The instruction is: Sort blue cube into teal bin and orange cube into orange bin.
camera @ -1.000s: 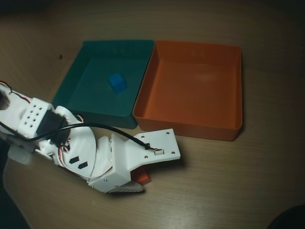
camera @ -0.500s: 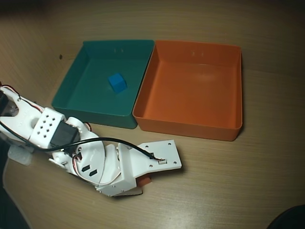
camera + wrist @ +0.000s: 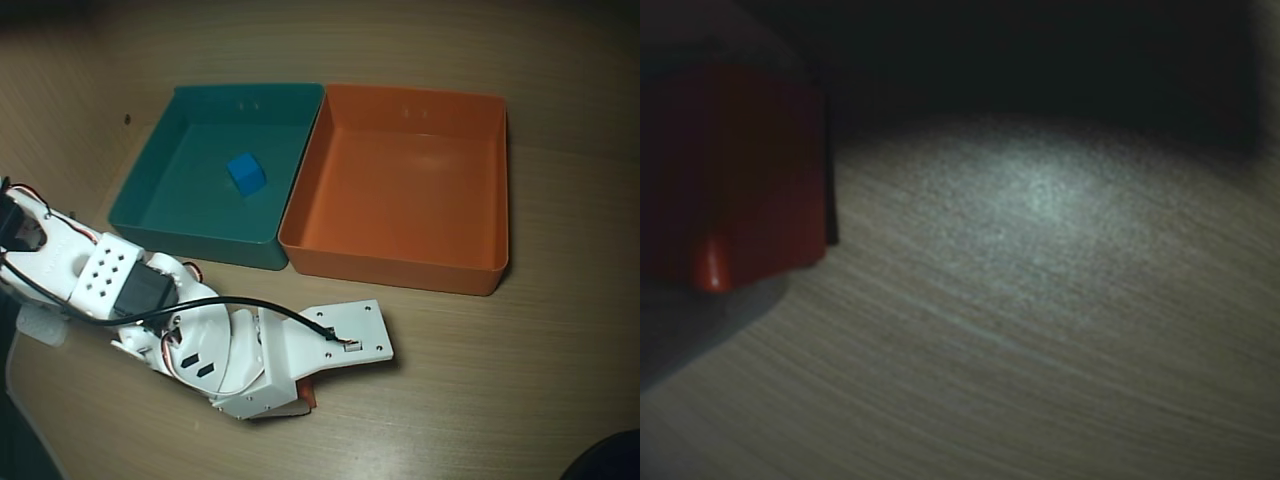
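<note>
Bins sit side by side at the top of the overhead view, walls touching: the teal bin [image 3: 150, 205] on the left, the orange bin [image 3: 400, 262] on the right. The blue cube [image 3: 246, 174] lies on the floor of the teal one, near its middle. The orange bin's floor shows bare.

The white arm [image 3: 110, 275] reaches in from the left edge and bends low over the wooden table [image 3: 500, 400], below the bins. Its gripper [image 3: 300, 398] is mostly hidden under the wrist plate; only a sliver of orange-red peeks out at the lower edge there.

In the wrist view, dim and blurred, a red-orange block, probably the orange cube [image 3: 740, 180], fills the left side, with a dark upright strip, perhaps a finger, pressed along its right face. It appears to sit on or just above the table, which shows a pale glare patch. I cannot tell whether the jaws are clamped on it or merely beside it.
</note>
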